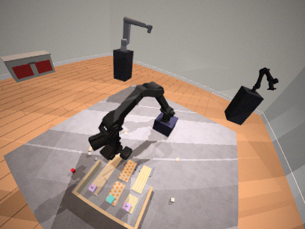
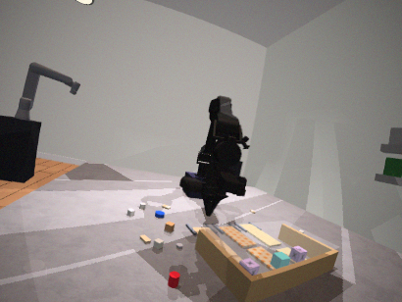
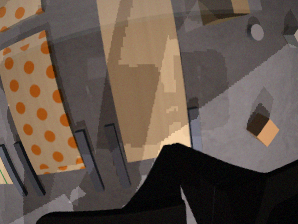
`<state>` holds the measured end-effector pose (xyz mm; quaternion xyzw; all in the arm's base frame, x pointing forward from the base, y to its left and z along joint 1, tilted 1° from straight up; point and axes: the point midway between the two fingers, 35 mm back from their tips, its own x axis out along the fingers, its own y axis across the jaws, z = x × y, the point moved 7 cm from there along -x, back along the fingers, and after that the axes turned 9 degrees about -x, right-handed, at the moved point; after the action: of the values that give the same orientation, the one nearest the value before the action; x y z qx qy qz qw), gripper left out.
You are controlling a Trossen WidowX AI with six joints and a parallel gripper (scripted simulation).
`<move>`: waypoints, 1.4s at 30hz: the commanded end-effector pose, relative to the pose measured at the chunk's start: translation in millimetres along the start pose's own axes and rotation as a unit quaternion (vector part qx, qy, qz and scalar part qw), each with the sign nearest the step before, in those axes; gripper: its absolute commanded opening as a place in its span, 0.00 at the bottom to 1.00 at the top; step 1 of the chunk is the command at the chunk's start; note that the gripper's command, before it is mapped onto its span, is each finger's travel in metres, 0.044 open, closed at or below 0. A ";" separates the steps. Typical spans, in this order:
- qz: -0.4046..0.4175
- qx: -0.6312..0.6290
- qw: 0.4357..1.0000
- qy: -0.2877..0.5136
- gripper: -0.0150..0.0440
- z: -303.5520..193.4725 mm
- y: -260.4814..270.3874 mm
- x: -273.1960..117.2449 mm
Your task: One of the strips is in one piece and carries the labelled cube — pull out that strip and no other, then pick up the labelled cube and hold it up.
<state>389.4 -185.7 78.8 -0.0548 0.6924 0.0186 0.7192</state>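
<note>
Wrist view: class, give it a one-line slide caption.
Shut gripper poised over the near end of the plain tan strip, orange-dotted strip alongside.

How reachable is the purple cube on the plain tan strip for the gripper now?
Probably not yet: the shut gripper is at the tan strip's outer end; the purple cube sits deep inside the wooden tray.
</note>
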 end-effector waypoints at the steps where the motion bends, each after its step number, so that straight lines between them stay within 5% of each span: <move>1: 0.004 -0.002 1.000 0.004 0.25 -0.9 1.4 11.3; 42: 0.004 -0.002 1.000 0.004 0.25 -4.3 4.5 53.0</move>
<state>386.9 -184.4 26.4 -0.0532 0.6958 0.0205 0.7159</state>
